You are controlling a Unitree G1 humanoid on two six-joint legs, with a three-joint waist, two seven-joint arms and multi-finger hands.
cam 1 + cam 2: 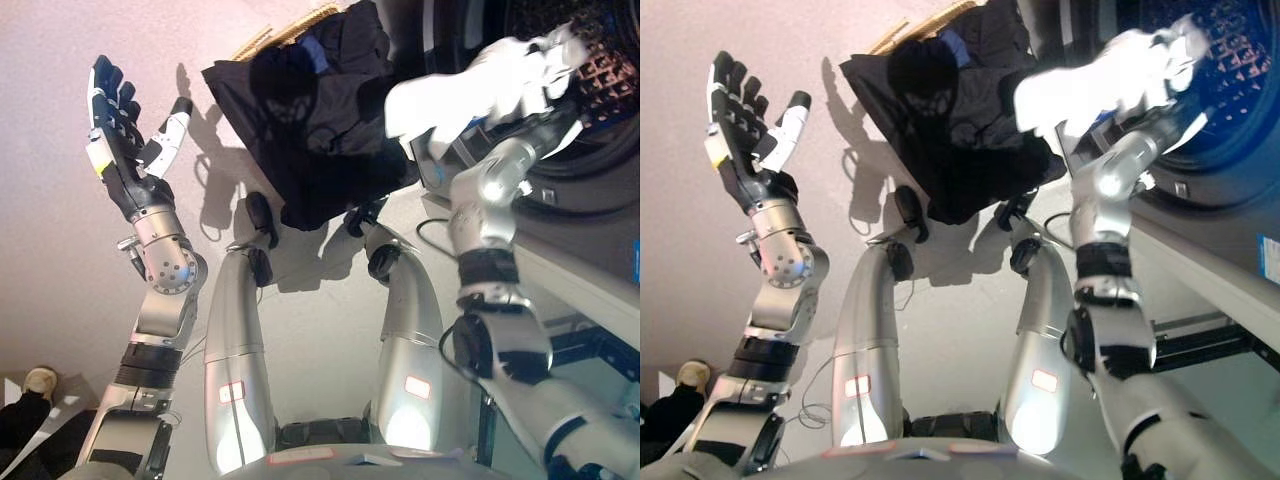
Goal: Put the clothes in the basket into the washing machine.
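Pale floor [60, 250], basket [300, 25], washing machine [590, 150]

Pale floor [60, 280], shoe [40, 380] at lower left edge

Bright light, hard dark shadows on pale floor [60, 250]; white cloth [470, 90] blown out w/ glare, motion-blurred.

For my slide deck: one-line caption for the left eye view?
Right hand lifts a white garment to the washer drum; left hand raised open.
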